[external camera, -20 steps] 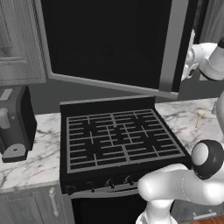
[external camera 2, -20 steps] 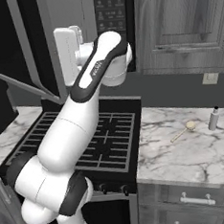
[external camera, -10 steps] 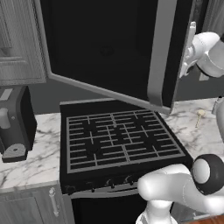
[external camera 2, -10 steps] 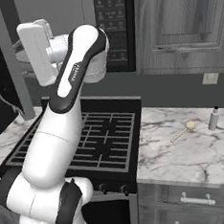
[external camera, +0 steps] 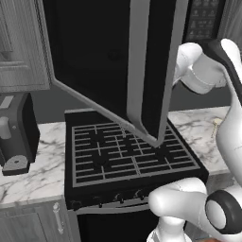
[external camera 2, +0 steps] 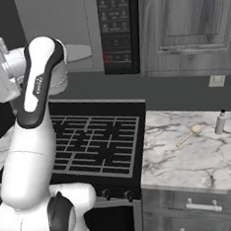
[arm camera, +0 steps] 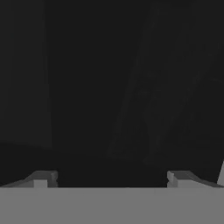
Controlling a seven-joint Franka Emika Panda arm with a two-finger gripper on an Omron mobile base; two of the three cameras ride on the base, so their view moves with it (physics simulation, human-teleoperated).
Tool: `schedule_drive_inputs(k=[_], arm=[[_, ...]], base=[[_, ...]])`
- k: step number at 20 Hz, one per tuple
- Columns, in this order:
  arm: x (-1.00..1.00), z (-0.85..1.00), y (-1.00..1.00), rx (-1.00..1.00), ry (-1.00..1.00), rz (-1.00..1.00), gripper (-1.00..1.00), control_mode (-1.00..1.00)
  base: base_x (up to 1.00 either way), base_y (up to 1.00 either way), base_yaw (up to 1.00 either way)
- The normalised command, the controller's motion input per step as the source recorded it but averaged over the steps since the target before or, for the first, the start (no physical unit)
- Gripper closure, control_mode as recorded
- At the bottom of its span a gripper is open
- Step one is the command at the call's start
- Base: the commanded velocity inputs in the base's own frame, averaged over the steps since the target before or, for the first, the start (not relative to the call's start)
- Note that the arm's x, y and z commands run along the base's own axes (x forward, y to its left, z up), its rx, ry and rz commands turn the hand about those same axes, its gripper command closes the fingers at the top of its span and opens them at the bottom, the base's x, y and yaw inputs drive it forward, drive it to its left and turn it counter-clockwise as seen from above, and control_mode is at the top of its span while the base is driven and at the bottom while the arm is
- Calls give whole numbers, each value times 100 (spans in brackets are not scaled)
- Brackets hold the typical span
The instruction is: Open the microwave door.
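Observation:
The microwave door (external camera: 99, 61) stands swung far open over the stove, its black glass toward the left base camera and its grey bar handle (external camera: 137, 61) upright. My hand (external camera: 189, 64) is tucked just behind the door's free edge. In the hand view my gripper (arm camera: 111, 177) is open, its two fingertips wide apart with nothing between them, facing a dark surface close ahead. The microwave (external camera 2: 80, 26) shows its open grey cavity and its dark button panel (external camera 2: 117, 28).
Below the door lies the black gas stove (external camera: 127, 156). A black coffee machine stands on the counter at the left. On the marble counter (external camera 2: 201, 164) to the right lie a spoon (external camera 2: 188, 135) and a small bottle (external camera 2: 220, 123). Grey cabinets (external camera 2: 189, 27) hang above.
The door has swung further open to the left, and my hand has followed its free edge leftward.

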Motion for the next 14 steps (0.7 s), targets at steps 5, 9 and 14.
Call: schedule_drive_inputs(k=[5, 9, 14], arm=[[0, -38, 100, 0, -2, 0, -100, -100], [3, -16, 100, 0, -8, 0, -100, -100], [2, 0, 77, -4, -13, -7, -100, -100]], base=[[0, 0, 0], [0, 0, 0], [0, 0, 0]])
